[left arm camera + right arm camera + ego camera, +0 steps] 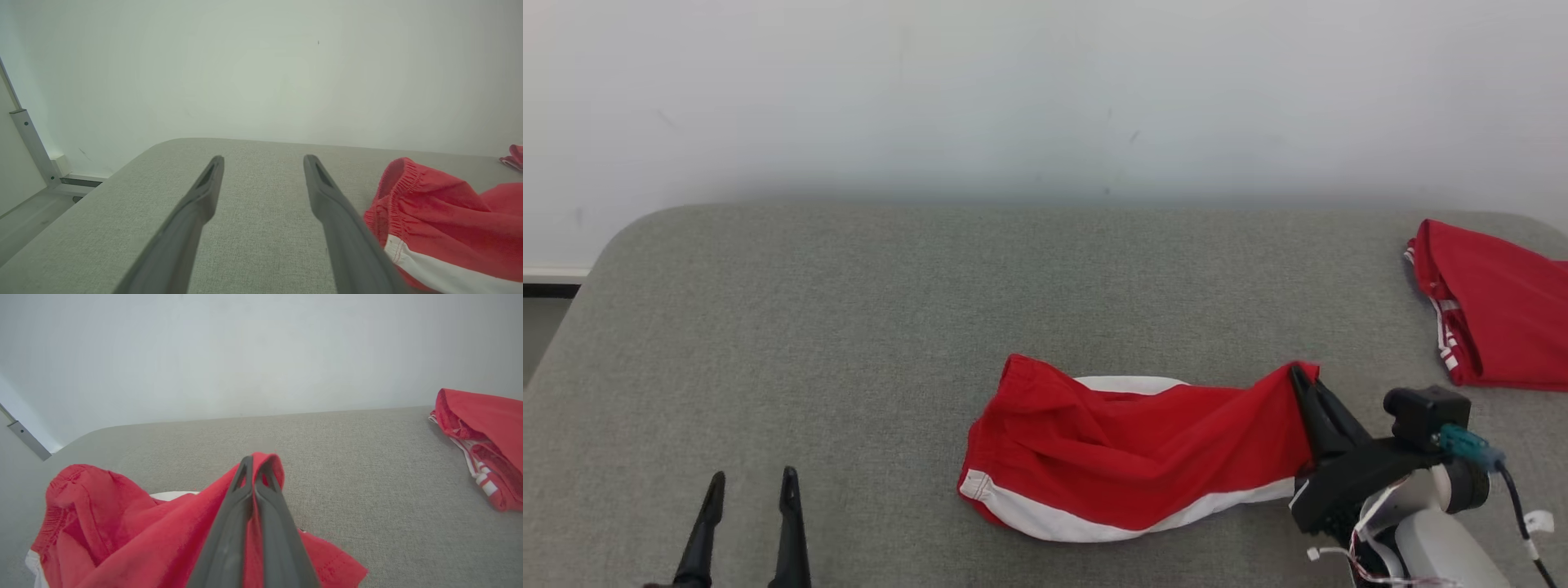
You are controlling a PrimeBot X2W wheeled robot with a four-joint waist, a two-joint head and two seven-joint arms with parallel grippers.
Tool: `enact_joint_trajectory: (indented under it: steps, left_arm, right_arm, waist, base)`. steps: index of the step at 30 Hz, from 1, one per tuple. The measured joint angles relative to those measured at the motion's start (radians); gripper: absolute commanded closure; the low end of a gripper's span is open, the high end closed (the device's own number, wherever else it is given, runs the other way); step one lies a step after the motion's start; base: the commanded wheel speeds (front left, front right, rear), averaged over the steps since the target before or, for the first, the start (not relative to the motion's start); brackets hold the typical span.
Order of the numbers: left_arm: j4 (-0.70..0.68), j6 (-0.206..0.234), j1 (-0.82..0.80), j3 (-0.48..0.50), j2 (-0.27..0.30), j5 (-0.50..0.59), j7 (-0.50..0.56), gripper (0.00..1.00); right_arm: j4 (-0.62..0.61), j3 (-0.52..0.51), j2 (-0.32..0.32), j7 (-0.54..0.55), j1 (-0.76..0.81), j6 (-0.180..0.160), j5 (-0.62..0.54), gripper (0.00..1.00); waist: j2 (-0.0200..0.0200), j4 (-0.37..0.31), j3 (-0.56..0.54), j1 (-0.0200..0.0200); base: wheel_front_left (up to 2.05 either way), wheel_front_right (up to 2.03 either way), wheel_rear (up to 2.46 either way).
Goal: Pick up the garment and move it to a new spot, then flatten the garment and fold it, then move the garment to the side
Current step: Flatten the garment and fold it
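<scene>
The garment [1127, 457] is a pair of red shorts with white trim, lying crumpled on the grey padded table [849, 327]. My right gripper [1303, 384] is shut on its right-hand corner, and the cloth there is lifted a little. In the right wrist view the red fabric [163, 539] is pinched between the closed fingers [229, 531] of my right gripper [257, 465]. My left gripper [752, 486] stands open at the lower left, well left of the garment, holding nothing. In the left wrist view my left gripper [263, 163] is spread wide over bare table, with the garment's elastic waistband [412, 192] just to its right.
A second red garment [1494, 306] with white stripes lies folded at the table's far right edge, seen also in the right wrist view as a red pile [482, 437]. A pale wall [1045, 98] stands behind the table. A metal frame post [28, 143] stands beyond the table's left end.
</scene>
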Motion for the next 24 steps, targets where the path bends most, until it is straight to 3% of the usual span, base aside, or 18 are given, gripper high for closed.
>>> enact_joint_trajectory:
  steps: [11, 12, 13, 14, 15, 19, 24]
  left_arm:
    - [0.057, -0.016, -0.059, -0.043, -0.007, 0.008, 0.000, 0.00]
    - [0.060, -0.016, -0.061, -0.046, -0.007, 0.008, 0.000, 0.00]
    - [0.063, -0.017, -0.062, -0.049, -0.007, 0.008, 0.000, 0.00]
    - [0.063, -0.017, -0.062, -0.049, -0.007, 0.008, 0.000, 0.00]
    - [0.065, -0.017, -0.063, -0.051, -0.008, 0.008, 0.000, 0.00]
    - [0.071, -0.017, -0.063, -0.052, -0.010, 0.008, 0.000, 0.00]
    - [0.075, -0.018, -0.055, -0.046, -0.012, 0.008, 0.000, 0.00]
  right_arm:
    - [0.450, 0.028, -0.014, -0.045, -0.277, 0.000, 0.036, 1.00]
    - [0.486, 0.035, -0.013, -0.051, -0.288, 0.000, 0.036, 0.79]
    - [0.518, 0.041, -0.013, -0.062, -0.298, 0.000, 0.035, 0.71]
    - [0.518, 0.041, -0.013, -0.062, -0.298, 0.000, 0.035, 0.54]
    - [0.546, 0.048, -0.013, -0.071, -0.307, 0.000, 0.035, 0.00]
    - [0.600, 0.091, -0.010, -0.119, -0.325, 0.000, 0.059, 0.00]
    - [0.565, 0.162, -0.034, -0.156, -0.309, 0.000, 0.116, 0.00]
  waist:
    - [0.0000, 0.061, 0.043, 0.0001]
    - [0.0001, 0.063, 0.045, 0.0001]
    - [0.0001, 0.064, 0.046, 0.0001]
    - [0.0001, 0.064, 0.046, 0.0001]
    - [0.0001, 0.064, 0.045, 0.0001]
    - [0.0000, 0.056, 0.033, 0.0001]
    - [0.0001, 0.039, 0.011, 0.0001]
  base:
    - [0.00, 0.00, 0.00]
    - [0.00, 0.00, 0.00]
    - [0.00, 0.00, 0.00]
    - [0.00, 0.00, 0.00]
    - [0.00, 0.00, 0.00]
    - [0.00, 0.00, 0.00]
    - [0.00, 0.00, 0.00]
